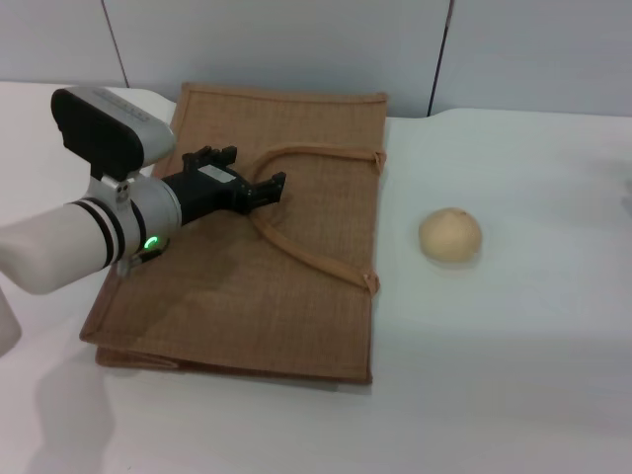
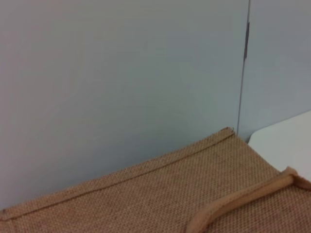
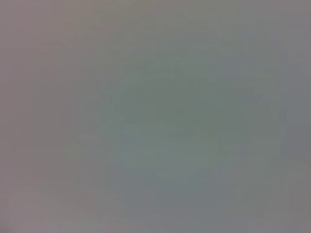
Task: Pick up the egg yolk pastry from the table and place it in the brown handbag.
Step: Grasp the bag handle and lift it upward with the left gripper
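The egg yolk pastry [image 1: 450, 235], a small pale yellow-beige dome, sits on the white table [image 1: 494, 385] just right of the brown handbag [image 1: 296, 306]. The bag lies flat, its arched strap handle [image 1: 306, 259] on top. My left gripper [image 1: 252, 170] hovers over the bag's upper middle, at the bend of the handle, with its black fingers apart and nothing between them. The left wrist view shows the bag's woven surface [image 2: 160, 194], a strap [image 2: 233, 206] and a table corner [image 2: 286, 143]. The right gripper is out of view; its wrist view shows only plain grey.
A grey panelled wall [image 1: 296, 49] stands right behind the table's far edge. The bag's far edge [image 1: 286, 94] lies close to it. White table surface stretches to the right of and in front of the pastry.
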Robot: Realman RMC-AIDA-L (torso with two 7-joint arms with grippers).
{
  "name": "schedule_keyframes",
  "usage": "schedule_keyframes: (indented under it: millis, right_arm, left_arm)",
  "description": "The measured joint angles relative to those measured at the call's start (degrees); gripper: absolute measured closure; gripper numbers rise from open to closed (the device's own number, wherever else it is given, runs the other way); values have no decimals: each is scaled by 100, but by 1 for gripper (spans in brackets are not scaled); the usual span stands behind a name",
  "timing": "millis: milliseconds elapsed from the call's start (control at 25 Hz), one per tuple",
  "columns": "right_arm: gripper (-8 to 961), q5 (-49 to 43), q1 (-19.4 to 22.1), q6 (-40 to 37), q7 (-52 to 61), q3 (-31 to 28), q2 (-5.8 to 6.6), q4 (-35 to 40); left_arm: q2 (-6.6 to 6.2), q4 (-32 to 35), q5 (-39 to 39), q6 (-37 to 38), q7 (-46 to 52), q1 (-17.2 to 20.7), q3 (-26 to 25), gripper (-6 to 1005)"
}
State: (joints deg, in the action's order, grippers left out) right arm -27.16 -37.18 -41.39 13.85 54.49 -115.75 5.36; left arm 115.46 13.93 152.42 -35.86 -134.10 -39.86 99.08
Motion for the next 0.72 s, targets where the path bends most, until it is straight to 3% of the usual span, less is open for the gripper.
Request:
schedule_keyframes:
  millis: [720]
  right_arm:
    - [102,0,0,88,-2,0,0,0]
  left_arm:
    - [-52,5,-178,492,233,-43,-25,168]
